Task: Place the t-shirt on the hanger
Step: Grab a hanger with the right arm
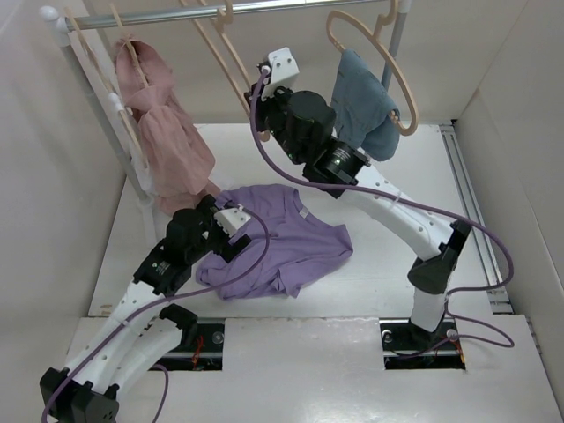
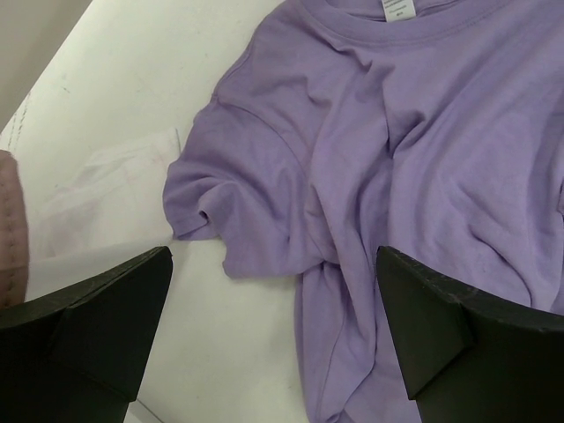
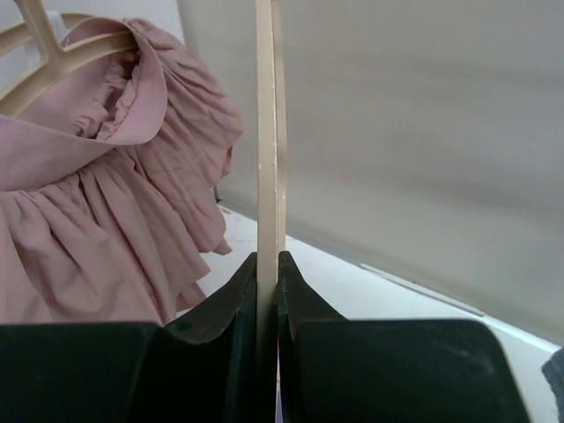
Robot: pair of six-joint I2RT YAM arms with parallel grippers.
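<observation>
While right fingers [image 3: 233, 304] clamp shut on hanger [image 3: 266, 132], hung from rail [image 1: 167, 15], t-shirt [image 2: 397, 176] lies crumpled on surface [image 2: 115, 106] between arms; left fingers [image 2: 115, 300] spread wide above its sleeve. Judged best: grasp collar edge, not sleeve; hold hanger steady, clear of pink garment [image 3: 97, 203].

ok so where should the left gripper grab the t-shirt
Probably the collar of the t-shirt, from straight above: the shirt lies crumpled on the table, but its ribbed neckline is exposed, facing up. The left gripper is open above it.
</observation>
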